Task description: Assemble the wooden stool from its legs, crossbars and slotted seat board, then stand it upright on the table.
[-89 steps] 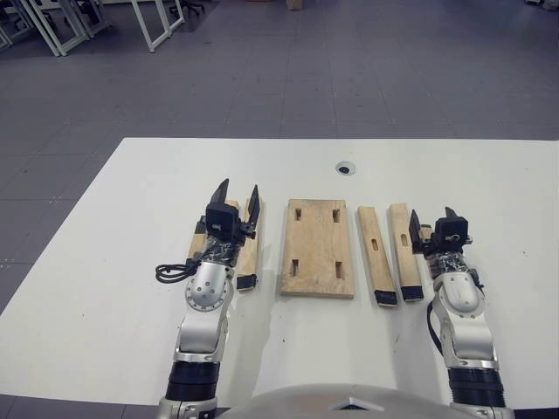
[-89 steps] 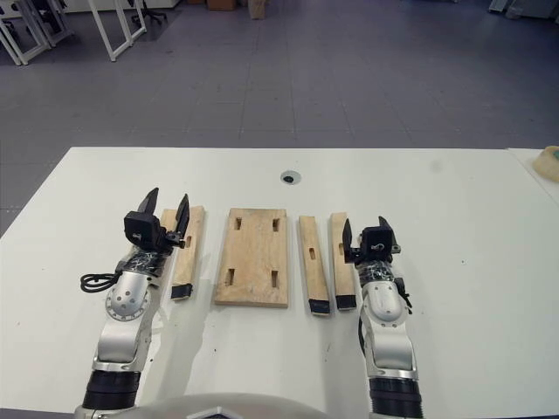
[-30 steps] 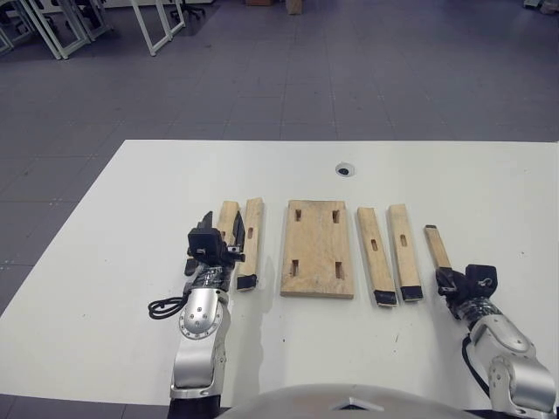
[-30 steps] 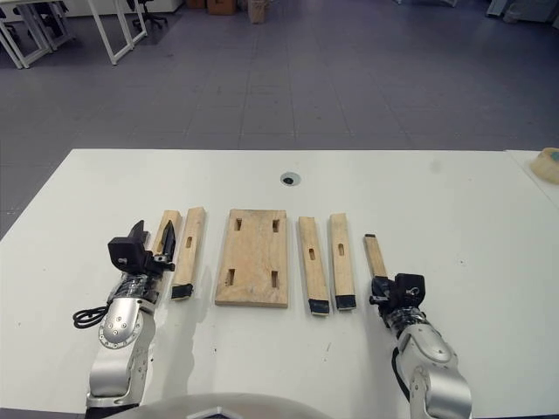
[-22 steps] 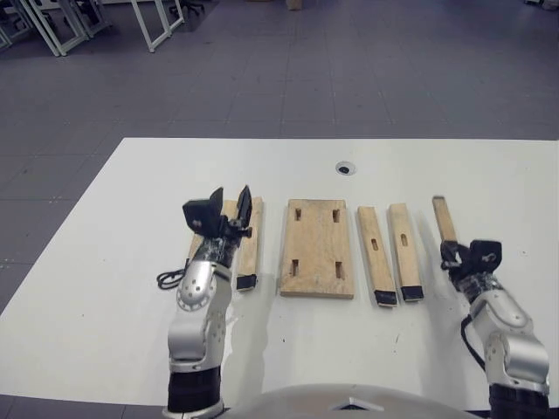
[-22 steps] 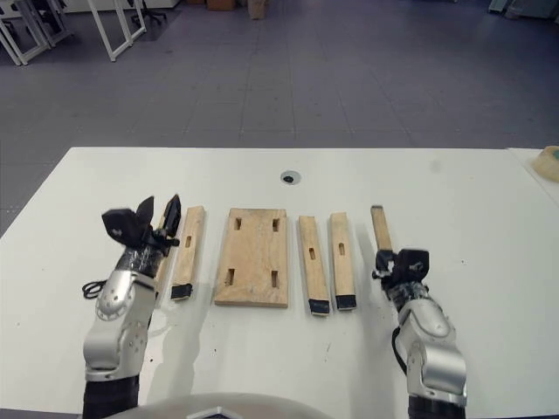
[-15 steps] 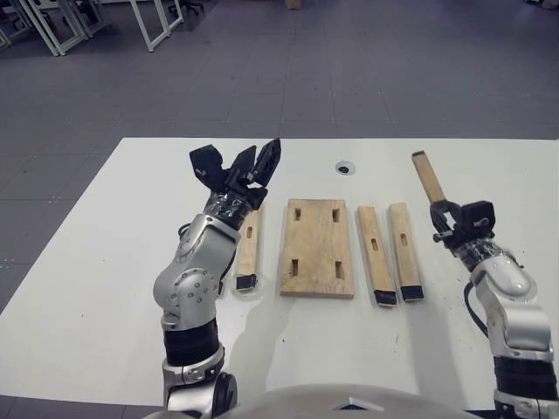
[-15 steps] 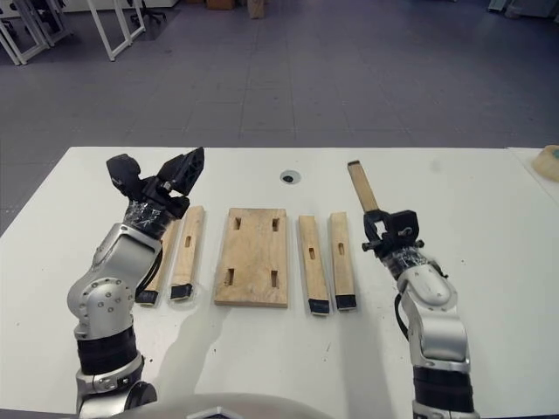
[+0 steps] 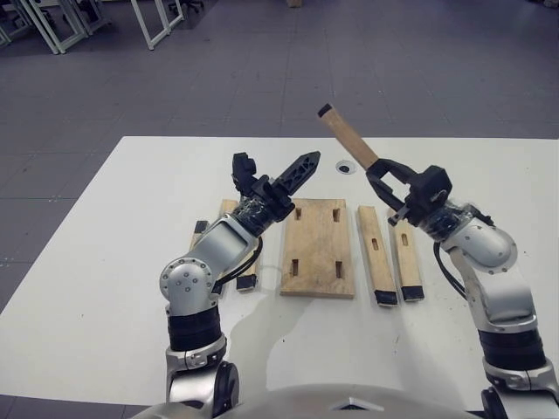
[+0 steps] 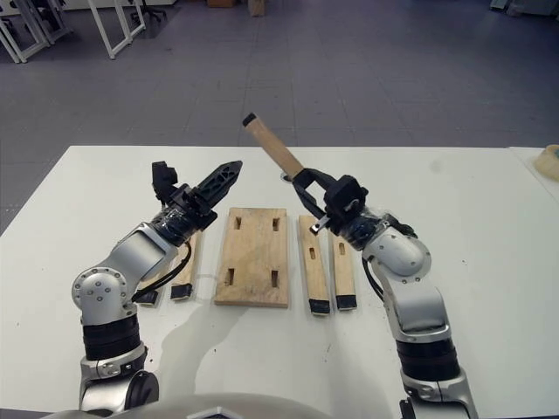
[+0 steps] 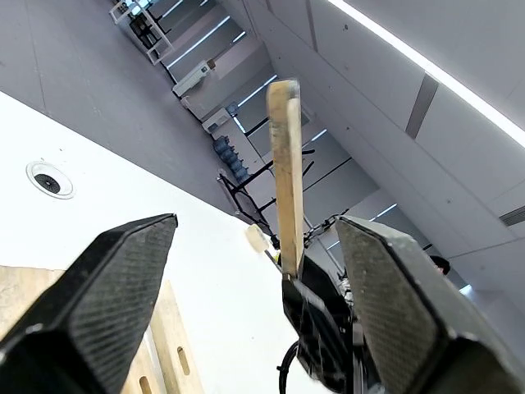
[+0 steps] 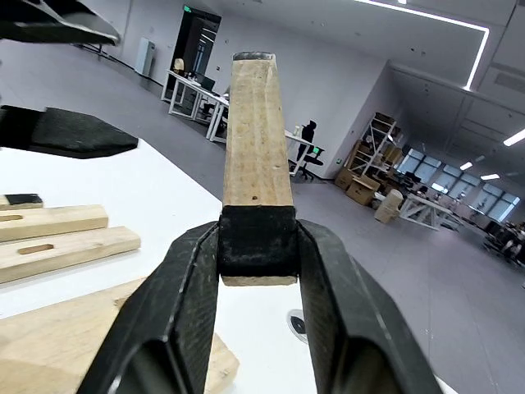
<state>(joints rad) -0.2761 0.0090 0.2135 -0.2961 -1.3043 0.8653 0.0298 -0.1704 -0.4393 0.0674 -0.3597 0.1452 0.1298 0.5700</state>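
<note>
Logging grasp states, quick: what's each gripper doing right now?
Left gripper: open, holding nothing.
Right gripper: closed on a narrow wooden bar, held up in the air.

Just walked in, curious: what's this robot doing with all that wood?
It's building a stool. Its right gripper is clamped on one end of a crossbar, holding it tilted in the air above the table. The left gripper hangs open beside it. The seat board and the slotted legs lie flat on the table, nothing joined yet.
</note>
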